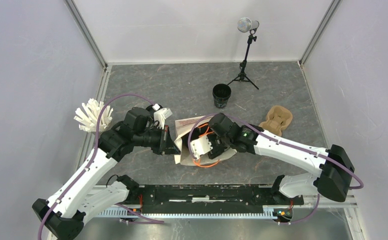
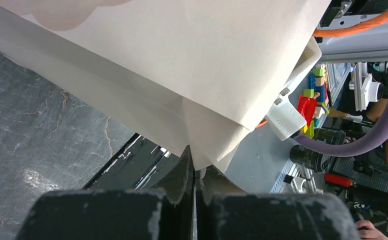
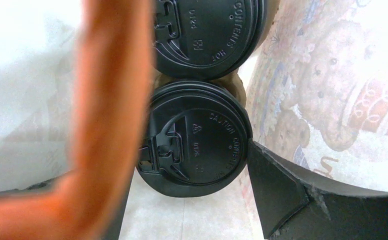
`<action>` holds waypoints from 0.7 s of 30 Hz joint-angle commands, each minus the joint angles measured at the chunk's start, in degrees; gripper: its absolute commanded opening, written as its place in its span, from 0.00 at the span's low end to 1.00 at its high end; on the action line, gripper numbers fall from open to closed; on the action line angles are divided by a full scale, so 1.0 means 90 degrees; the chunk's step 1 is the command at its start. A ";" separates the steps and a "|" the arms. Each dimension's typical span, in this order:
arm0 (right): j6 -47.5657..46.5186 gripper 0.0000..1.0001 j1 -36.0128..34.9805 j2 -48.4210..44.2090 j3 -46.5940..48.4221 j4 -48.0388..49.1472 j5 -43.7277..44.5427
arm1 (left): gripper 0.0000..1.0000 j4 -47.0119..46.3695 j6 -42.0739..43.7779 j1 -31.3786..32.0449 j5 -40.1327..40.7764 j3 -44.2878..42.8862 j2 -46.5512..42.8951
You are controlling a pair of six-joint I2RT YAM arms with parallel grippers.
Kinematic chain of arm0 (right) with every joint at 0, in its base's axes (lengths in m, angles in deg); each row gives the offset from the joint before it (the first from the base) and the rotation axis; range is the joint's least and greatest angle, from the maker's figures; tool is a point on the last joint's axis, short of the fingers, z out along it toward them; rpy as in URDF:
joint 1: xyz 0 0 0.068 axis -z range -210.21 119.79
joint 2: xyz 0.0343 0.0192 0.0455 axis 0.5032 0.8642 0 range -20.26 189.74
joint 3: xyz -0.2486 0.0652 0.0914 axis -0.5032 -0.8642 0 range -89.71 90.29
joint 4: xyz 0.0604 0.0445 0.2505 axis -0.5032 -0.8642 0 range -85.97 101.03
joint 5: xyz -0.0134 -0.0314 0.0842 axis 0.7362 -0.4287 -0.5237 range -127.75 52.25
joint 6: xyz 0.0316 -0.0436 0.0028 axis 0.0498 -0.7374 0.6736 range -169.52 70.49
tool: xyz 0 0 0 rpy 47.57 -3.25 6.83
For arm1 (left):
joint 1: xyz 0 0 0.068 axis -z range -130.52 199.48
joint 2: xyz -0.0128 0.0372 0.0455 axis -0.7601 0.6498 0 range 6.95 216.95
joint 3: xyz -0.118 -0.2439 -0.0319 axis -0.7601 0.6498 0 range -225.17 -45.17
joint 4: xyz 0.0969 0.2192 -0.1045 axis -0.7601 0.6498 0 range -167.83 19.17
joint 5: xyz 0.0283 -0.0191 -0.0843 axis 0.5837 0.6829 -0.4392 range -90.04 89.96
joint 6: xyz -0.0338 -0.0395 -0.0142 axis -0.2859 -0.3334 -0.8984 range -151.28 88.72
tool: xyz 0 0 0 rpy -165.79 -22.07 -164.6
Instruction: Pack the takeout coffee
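- Left gripper point(image 2: 194, 172): the jaws are pressing shut on a corner fold of the paper bag point(image 2: 182, 75). The paper is sitting right between the pads, and the bag wall is spreading up and away ahead of them.
- Orange handle point(image 3: 112, 115): it is looping, blurred, across the left side of the right wrist view and is covering the finger on that side.
- Takeout coffee: two lidded cups are sitting down inside the bag with their lids touching. The near cup point(image 3: 197, 145) is lying between the right jaws. The far cup point(image 3: 207, 35) is sitting just beyond the fingertips.
- Right gripper point(image 1: 205, 148): it is reaching into the bag mouth. The visible finger point(image 3: 282, 195) is standing wide, its tip at the near lid's rim. With the other finger hidden, I cannot tell whether the jaws are clamping the cup or standing free of it.
- Step in hand, as I am judging it: seating or letting go of the near cup.
  - The left jaws should be holding the bag mouth steady.
  - The right jaws should be parting clear of the lid rim on both sides, then rising straight along the cup's axis. That way nothing is snagging lid or handle or tipping the cup.
- Outside the bag: a third black cup point(image 1: 221, 95) is standing beyond the right jaws. A brown carrier point(image 1: 277, 120) is lying off to their right. Both are well apart from the gripper.
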 commanded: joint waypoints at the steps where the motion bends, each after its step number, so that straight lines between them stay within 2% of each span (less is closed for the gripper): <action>1: -0.0170 0.86 0.0029 -0.0191 0.0278 -0.0253 -0.0317 | 0.02 -0.0106 0.0062 0.0024 -0.0233 -0.0162 0.0022; 21: -0.0072 0.90 0.0026 -0.0288 0.0353 -0.0235 -0.0375 | 0.02 -0.0113 0.0108 0.0029 -0.0238 -0.0201 0.0109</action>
